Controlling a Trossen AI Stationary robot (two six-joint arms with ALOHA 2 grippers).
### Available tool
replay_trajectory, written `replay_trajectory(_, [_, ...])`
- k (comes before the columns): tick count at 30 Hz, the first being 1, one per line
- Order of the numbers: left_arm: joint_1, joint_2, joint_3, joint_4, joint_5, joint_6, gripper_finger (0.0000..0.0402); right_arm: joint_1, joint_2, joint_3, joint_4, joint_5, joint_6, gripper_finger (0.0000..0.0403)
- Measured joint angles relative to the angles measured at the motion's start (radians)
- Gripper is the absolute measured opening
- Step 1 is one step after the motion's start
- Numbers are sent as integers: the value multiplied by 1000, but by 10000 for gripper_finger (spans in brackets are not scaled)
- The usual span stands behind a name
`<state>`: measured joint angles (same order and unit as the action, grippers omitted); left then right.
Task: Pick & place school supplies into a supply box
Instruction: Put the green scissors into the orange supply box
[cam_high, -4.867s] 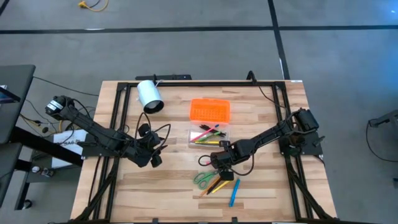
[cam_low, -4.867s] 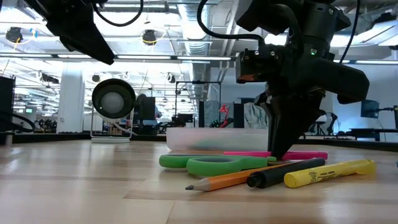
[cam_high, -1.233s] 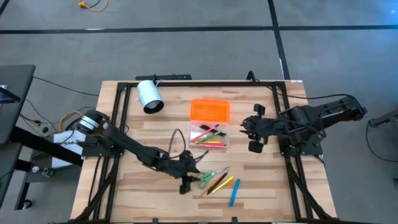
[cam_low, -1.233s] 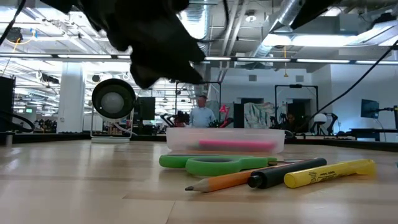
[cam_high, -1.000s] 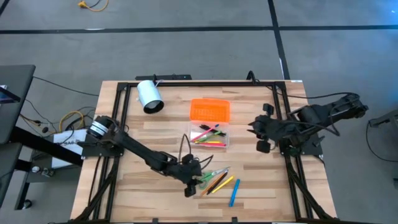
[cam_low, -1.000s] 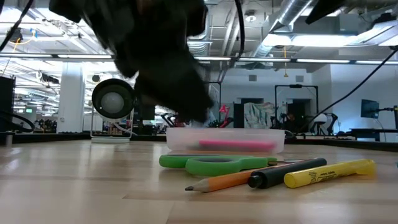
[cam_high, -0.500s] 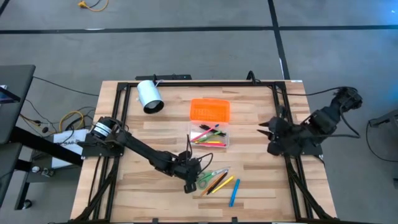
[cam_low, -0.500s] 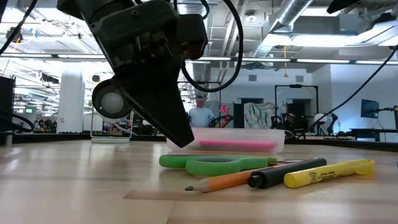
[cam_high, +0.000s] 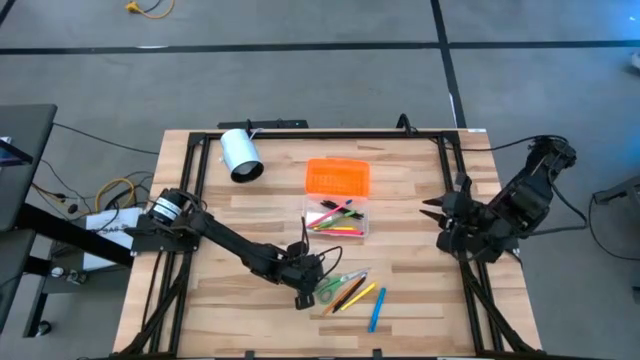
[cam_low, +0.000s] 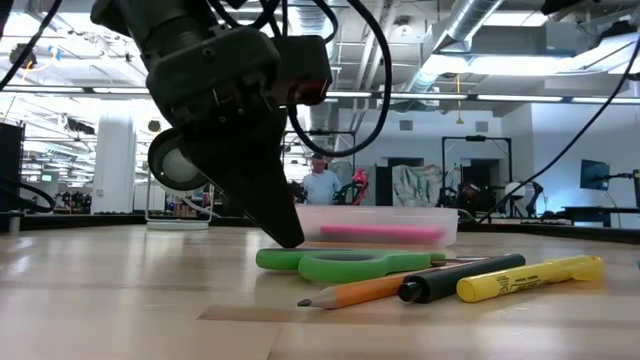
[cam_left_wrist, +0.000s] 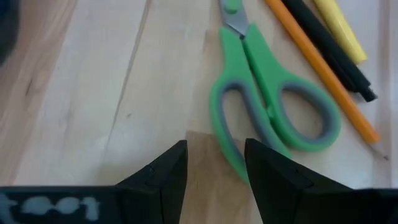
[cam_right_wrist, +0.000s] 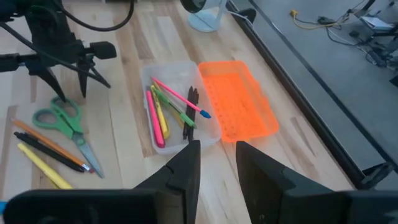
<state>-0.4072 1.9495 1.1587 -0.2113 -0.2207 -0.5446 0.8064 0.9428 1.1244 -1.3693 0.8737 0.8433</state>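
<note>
Green-handled scissors (cam_high: 328, 290) lie flat on the table beside an orange pencil, a black pen, a yellow highlighter (cam_high: 358, 297) and a blue pen (cam_high: 376, 310). The clear supply box (cam_high: 335, 219) holds pink, green and yellow pens. Its orange lid (cam_high: 338, 177) lies on the table on the box's far side. My left gripper (cam_high: 303, 296) is open and points down at the scissors' handle end. In the left wrist view its fingers straddle the outer rim of one handle loop (cam_left_wrist: 225, 146); whether they touch it, I cannot tell. My right gripper (cam_high: 431, 208) is open, in the air by the table's right edge.
A white cylinder (cam_high: 240, 155) lies near the table's far left corner. Black frame rails (cam_high: 190, 190) run along the table's left, right and far edges. Bare wood lies left of the scissors and along the near edge. A person stands far off in the room (cam_low: 321, 185).
My left gripper has come down toward the table at the scissors' handle end, its fingertips now just above the wood. My right arm has drawn back toward the table's right edge, away from the box. A pink pen that was at my right gripper is now in the box; the other supplies have not moved.
</note>
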Motion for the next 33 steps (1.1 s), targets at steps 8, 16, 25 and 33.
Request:
replay_trajectory(8, [2, 0, 0, -7, 26, 3, 148, 19, 0, 0, -11, 23, 22, 98])
replay_trajectory(16, [1, 0, 0, 18, 32, 3, 148, 18, 0, 0, -14, 26, 22, 98])
replay_trajectory(25, [1, 4, -1, 21, 32, 19, 148, 18, 0, 0, -15, 27, 22, 98])
replay_trajectory(33, [-5, 41, 3, 33, 56, 1, 148, 18, 0, 0, -16, 26, 23, 98])
